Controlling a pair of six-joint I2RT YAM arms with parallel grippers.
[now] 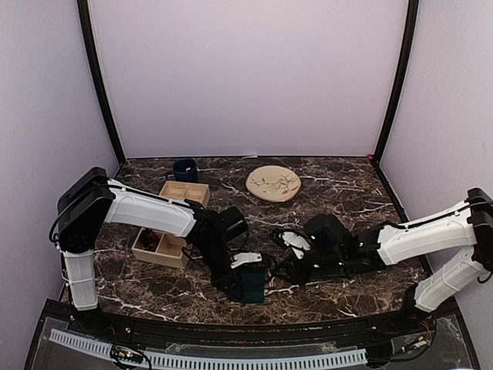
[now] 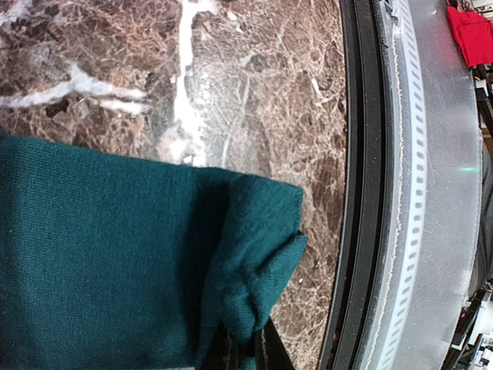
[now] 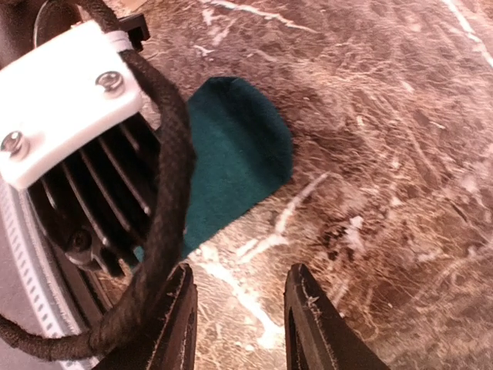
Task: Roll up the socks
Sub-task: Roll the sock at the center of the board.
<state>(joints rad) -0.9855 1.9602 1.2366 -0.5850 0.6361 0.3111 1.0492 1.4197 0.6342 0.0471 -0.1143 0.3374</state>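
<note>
The dark teal-green sock (image 1: pixel 253 284) lies bunched near the table's front edge. My left gripper (image 1: pixel 243 274) is on it. In the left wrist view the sock (image 2: pixel 115 254) fills the lower left, and a folded edge (image 2: pixel 258 254) is pinched between my left gripper's (image 2: pixel 248 347) dark fingers. My right gripper (image 1: pixel 282 268) is just right of the sock. In the right wrist view the right gripper (image 3: pixel 240 279) is open and empty above bare marble, with the sock's rounded end (image 3: pixel 239 158) ahead. The black argyle pair is not clearly visible.
A wooden compartment box (image 1: pixel 171 225) stands at the left, with something small and reddish in its near part. A dark blue mug (image 1: pixel 185 169) and a round wooden plate (image 1: pixel 273 183) stand at the back. The black front rail (image 2: pixel 360 193) is close to the sock. The left arm's wrist (image 3: pixel 77 116) crowds the right wrist view.
</note>
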